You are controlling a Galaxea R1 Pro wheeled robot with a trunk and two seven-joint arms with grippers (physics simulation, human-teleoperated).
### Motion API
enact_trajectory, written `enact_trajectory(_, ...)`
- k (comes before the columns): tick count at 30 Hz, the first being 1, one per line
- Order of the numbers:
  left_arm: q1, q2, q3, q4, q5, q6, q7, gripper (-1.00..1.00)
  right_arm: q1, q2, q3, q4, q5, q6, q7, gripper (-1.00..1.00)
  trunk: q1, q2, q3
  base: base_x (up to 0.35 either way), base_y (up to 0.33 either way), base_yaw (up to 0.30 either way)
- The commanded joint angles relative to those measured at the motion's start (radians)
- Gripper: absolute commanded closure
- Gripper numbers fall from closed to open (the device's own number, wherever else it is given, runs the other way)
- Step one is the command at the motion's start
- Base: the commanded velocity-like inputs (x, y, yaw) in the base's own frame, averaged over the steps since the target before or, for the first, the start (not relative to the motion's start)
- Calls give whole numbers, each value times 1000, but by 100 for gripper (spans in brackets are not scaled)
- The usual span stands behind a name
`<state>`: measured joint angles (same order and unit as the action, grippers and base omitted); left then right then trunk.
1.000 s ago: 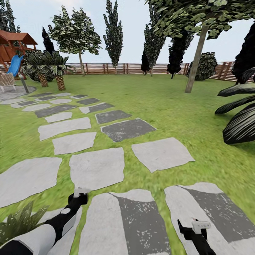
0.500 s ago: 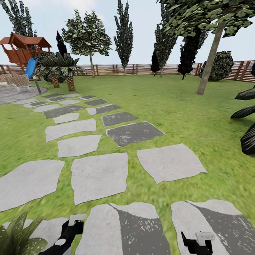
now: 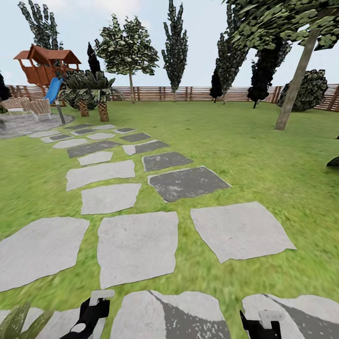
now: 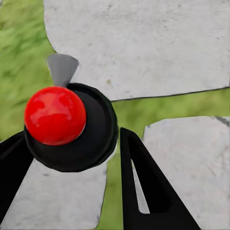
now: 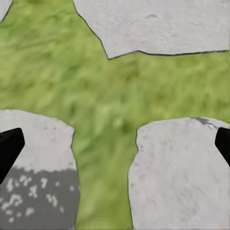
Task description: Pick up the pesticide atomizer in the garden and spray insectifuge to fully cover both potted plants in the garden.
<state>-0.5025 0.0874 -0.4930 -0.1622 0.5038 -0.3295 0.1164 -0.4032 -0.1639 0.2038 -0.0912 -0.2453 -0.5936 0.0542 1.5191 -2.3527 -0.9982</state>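
In the left wrist view my left gripper (image 4: 72, 134) is shut on the pesticide atomizer (image 4: 72, 127), seen end-on as a round dark body with a red ball and a grey pointed piece. In the head view that gripper (image 3: 96, 303) sits at the bottom left, over a stepping stone (image 3: 172, 315). Pointed green leaves of one potted plant (image 3: 19, 322) poke in at the bottom left corner, beside my left arm; its pot is hidden. The insectifuge is out of view. My right gripper (image 3: 259, 322) is open and empty above grass and stones (image 5: 115, 141).
A path of pale and dark stepping stones (image 3: 136, 245) runs across the garden lawn (image 3: 263, 155) toward a grey patio (image 3: 23, 125), with palms (image 3: 94, 92), a play tower with a blue slide (image 3: 44, 66) and a grey post (image 3: 60, 112). A tree trunk (image 3: 294, 84) stands at right; a wooden fence (image 3: 197, 93) closes the back.
The whole picture has shifted right and down, so the camera moved. The dark leaves at the right edge have mostly left the view, and both grippers sit lower in the picture.
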Motion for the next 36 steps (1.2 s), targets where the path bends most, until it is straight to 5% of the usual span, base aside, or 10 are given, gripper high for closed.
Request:
enact_trajectory(1, -1, 0, -9, 0, 1, -2, 6, 100, -1, 0, 5, 1, -10, -3, 6, -100, 0, 0, -1, 333, -85, 276)
enact_trajectory(8, -1, 0, -10, 0, -2, -2, 7, 100, 0, 0, 5, 1, -10, -3, 6, -100, 0, 0, -1, 293, -148, 216)
enact_trajectory(22, -1, 2, -7, 0, 5, -2, 7, 100, 0, 0, 5, 1, -10, -3, 6, -100, 0, 0, -1, 129, -72, 7)
enact_trajectory(36, -1, 1, -8, 0, 4, -2, 7, 100, 0, 0, 5, 1, -9, -2, 6, -100, 0, 0, -1, 327, 0, 0)
